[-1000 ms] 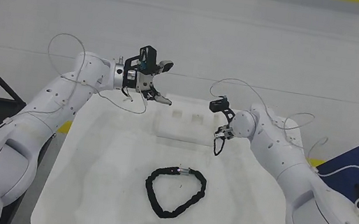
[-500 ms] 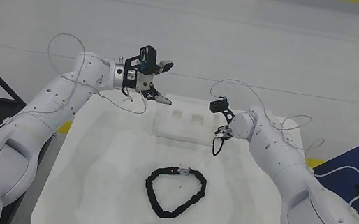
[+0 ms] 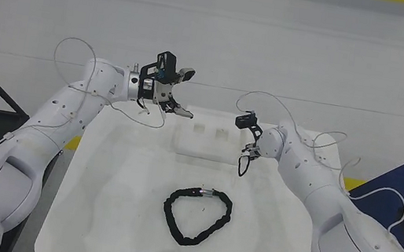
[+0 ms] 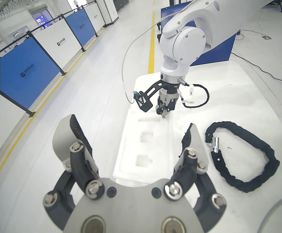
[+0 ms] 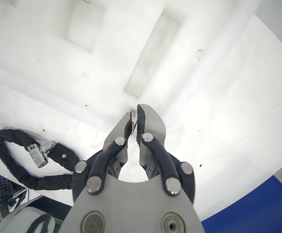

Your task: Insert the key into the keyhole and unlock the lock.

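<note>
Right wrist view: R fingers pinch key at foam tray edge. L fingers spread, empty. Pickup approx done; chain lock untouched, well apart; insertion, turn pending.

left arm: stretched forward and out, elbow bent, wrist held up high
left gripper: fingers spread wide apart (ribbed pads facing each other), pointing across toward the other arm
right arm: reaching forward and inward, wrist bent so the gripper points pretty much straight down
right gripper: fingers pinched nearly together on the key, thin metal edge showing between the pads
</note>
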